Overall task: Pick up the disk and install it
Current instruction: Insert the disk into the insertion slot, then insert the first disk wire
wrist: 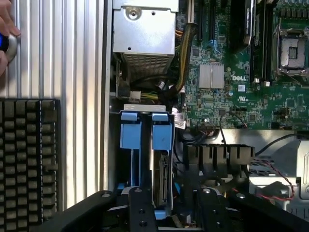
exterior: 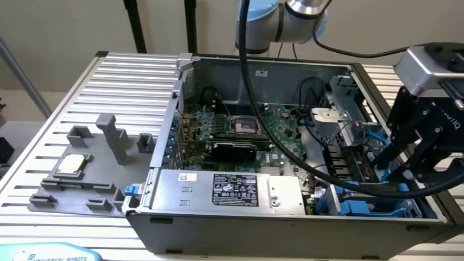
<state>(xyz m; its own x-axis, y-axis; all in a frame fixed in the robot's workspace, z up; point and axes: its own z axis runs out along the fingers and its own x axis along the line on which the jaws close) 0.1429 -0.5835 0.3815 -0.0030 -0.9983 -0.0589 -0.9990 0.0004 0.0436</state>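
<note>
Wrist view: disk (wrist: 161, 179) just beside tool (wrist: 171, 212)

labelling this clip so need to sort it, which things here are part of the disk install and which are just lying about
In the job: silver-grey metal disk in its blue plastic rail frame, edge-on in the blue drive bay; black gripper over it; open grey metal computer case.
Lying about: small square silver chip on the grey plastic fixture; black keyboard.
</note>
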